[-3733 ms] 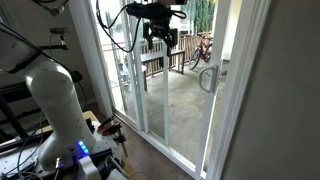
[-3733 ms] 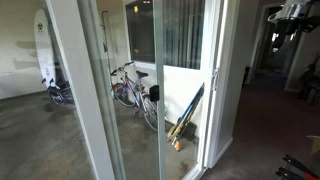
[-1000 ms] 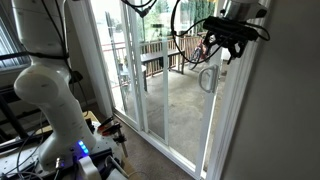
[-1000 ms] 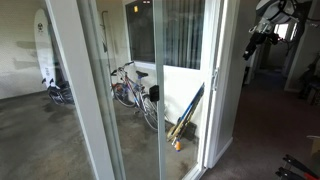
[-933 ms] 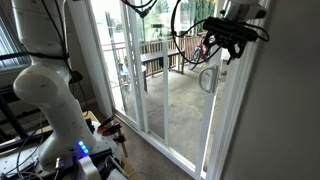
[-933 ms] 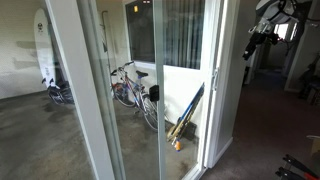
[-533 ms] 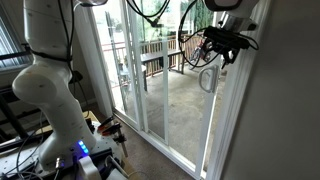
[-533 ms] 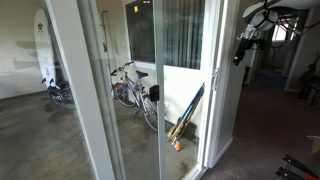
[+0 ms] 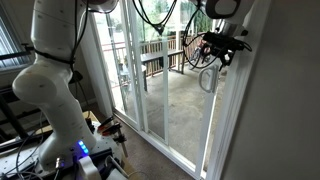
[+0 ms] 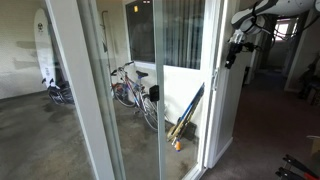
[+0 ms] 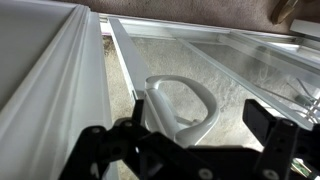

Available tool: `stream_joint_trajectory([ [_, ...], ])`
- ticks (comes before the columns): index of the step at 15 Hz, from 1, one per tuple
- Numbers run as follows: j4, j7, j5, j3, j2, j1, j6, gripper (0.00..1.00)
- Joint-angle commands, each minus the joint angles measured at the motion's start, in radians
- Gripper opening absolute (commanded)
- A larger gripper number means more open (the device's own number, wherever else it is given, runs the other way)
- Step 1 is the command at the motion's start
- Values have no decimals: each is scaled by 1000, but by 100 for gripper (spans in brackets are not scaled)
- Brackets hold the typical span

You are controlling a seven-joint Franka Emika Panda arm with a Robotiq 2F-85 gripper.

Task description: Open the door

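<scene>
Wrist view, handle (image 11: pixel 181 104) before parted jaws, exterior view, bicycle (image 10: pixel 131 86) behind door (image 10: pixel 207 120)

daylight floods through the glass; interior dim, slightly soft.

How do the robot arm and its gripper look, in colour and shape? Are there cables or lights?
The arm is glossy white, built of thick rounded segments. The gripper is black, with blocky black fingers in the wrist view. Black cables loop near the arm's upper part. A small blue light glows at the base.
</scene>
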State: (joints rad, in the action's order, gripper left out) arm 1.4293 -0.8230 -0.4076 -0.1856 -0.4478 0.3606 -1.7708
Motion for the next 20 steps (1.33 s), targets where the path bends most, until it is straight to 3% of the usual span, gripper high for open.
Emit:
stream_joint_trajectory([
  [1,-27,53,56,37,-32,-3,-20,100],
  [9,21,13,51,55,-24,14,-84,100],
  [11,90,-59,87,61,5,3,-123,100],
  [15,278,-170,200,66,65,-27,-297,100],
  [20,351,-178,158,106,70,-19,-448,100],
])
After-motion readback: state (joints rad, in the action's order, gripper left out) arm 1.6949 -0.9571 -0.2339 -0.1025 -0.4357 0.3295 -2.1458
